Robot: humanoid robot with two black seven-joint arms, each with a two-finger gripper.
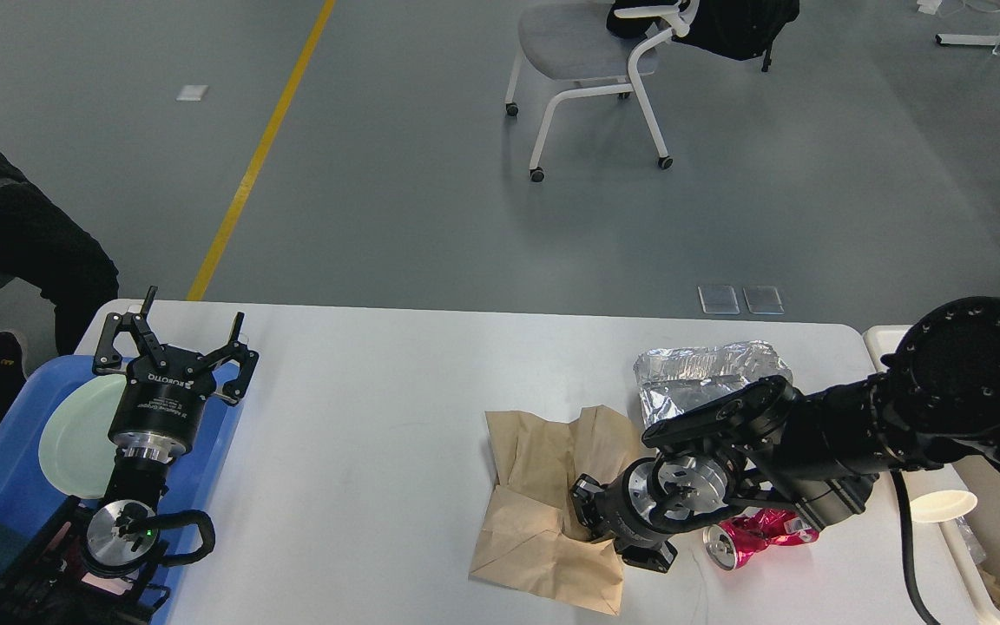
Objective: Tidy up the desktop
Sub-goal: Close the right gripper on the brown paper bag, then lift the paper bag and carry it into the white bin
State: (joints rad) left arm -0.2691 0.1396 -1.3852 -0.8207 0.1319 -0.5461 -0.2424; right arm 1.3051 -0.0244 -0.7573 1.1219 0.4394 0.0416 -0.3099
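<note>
The desktop (361, 417) spans the lower half of the head view. My right gripper (591, 521) presses into the crumpled brown paper bag (543, 512) near the desktop's right end; I cannot tell whether its fingers are closed on the paper. A crushed red can (756, 538) lies just right of the bag, foil (708, 378) beyond it. My left gripper (174, 347), fingers spread and empty, hovers at the desktop's left edge above a blue tray (5, 434).

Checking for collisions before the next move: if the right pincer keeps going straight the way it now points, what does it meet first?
The right pincer points down into the crumpled brown paper bag on the desktop; it is already against the bag.
</note>
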